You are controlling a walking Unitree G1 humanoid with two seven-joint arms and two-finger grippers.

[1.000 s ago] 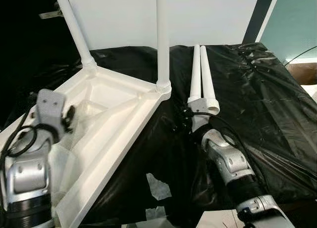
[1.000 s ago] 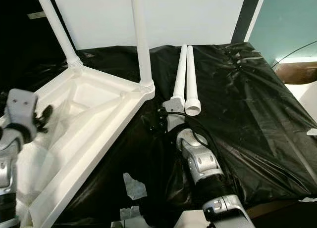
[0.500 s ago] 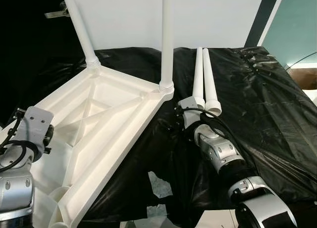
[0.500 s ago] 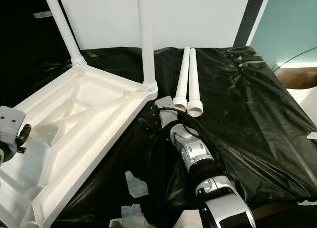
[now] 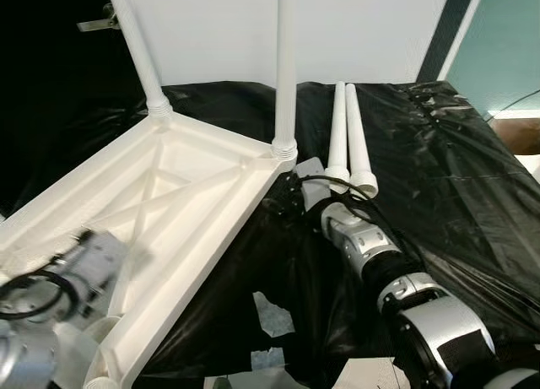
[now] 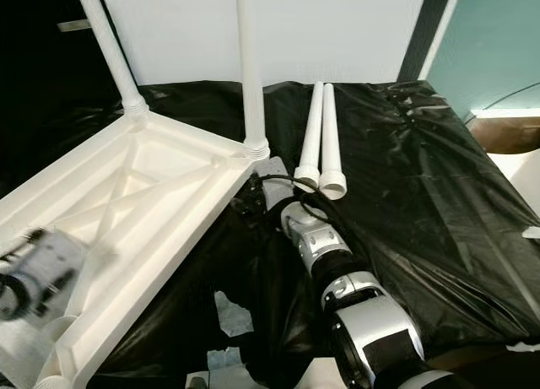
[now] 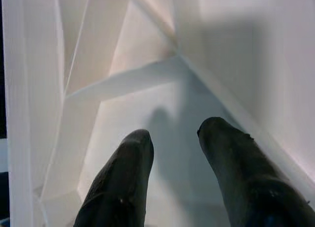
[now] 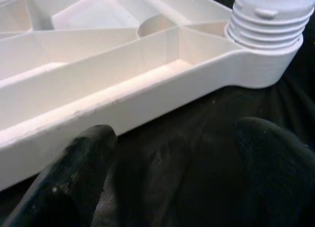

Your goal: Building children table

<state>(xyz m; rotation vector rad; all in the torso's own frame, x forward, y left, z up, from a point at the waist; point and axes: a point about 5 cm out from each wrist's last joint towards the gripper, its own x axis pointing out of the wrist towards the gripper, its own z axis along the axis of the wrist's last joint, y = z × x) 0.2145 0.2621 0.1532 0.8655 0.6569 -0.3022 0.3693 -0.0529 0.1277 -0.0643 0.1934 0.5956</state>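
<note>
From my head, the upturned white tabletop point(image 5: 169, 203) lies on black sheeting point(image 5: 439, 170), two legs point(image 5: 284, 68) standing screwed in, two loose legs point(image 5: 348, 136) lying beside its corner. My right arm point(image 5: 363, 245) reaches to that corner; my left arm point(image 5: 67, 279) blurs above the near ribs.

Left wrist: my left gripper point(image 7: 174, 153) hangs over the ribs, fingers point(image 7: 128, 178) parted, empty.

Right wrist: my right gripper point(image 8: 172, 153) is spread wide, empty, over the sheeting, beside the rim and a threaded socket point(image 8: 268, 25).
</note>
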